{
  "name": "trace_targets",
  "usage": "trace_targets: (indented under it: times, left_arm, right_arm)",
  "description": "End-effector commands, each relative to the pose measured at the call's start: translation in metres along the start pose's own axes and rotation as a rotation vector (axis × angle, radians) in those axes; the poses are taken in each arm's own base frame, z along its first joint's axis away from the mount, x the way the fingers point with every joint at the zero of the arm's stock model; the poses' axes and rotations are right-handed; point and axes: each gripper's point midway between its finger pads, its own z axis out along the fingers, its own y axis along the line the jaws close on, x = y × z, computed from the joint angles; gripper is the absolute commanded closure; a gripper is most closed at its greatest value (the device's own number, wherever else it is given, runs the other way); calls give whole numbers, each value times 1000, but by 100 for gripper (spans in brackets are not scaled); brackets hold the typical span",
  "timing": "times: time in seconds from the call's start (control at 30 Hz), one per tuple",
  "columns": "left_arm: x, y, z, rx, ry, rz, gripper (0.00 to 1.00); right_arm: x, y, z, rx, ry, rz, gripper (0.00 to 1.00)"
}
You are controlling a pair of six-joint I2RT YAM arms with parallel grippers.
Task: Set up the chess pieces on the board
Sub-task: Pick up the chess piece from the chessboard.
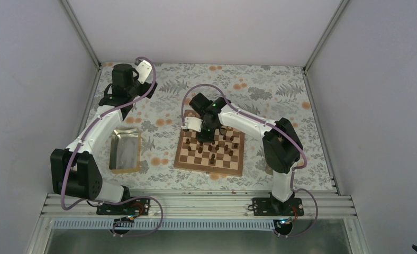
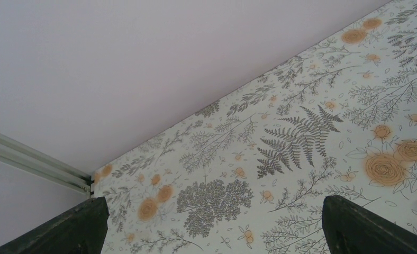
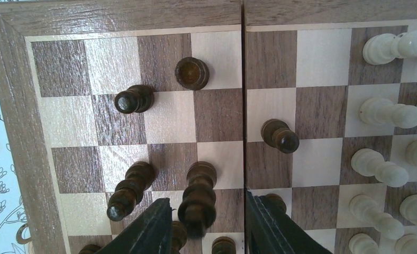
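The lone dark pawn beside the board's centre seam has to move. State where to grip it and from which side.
Probably the slim stem just under the round head of the dark pawn, coming down from above. It stands upright with bare squares around it, so the jaws fit either side.

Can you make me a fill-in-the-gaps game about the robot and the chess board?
1. The right hand hangs over the ____ brown chess pieces on the board.
2. The left hand is open and holds ____.
3. Seen from above, the metal tray lies ____ of the board.
Missing words: dark; nothing; left.
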Motion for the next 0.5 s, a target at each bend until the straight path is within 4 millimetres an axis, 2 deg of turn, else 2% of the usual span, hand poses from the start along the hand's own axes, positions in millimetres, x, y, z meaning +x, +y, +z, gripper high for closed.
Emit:
trace_targets:
  times: [0.0,0.33,0.47]
  left_arm:
    - [-7,4,-6,-8,-33,3,0]
    - [-6,5,-6,-7,-33,5,0]
    - [-6,4,-6,-6,-34,4,0]
  right_arm:
    - [-1,2,-11,14,-15,14,61]
    - [5,5,-4,-5,6,15,62]
    - [4,4,0,-3,6,17,66]
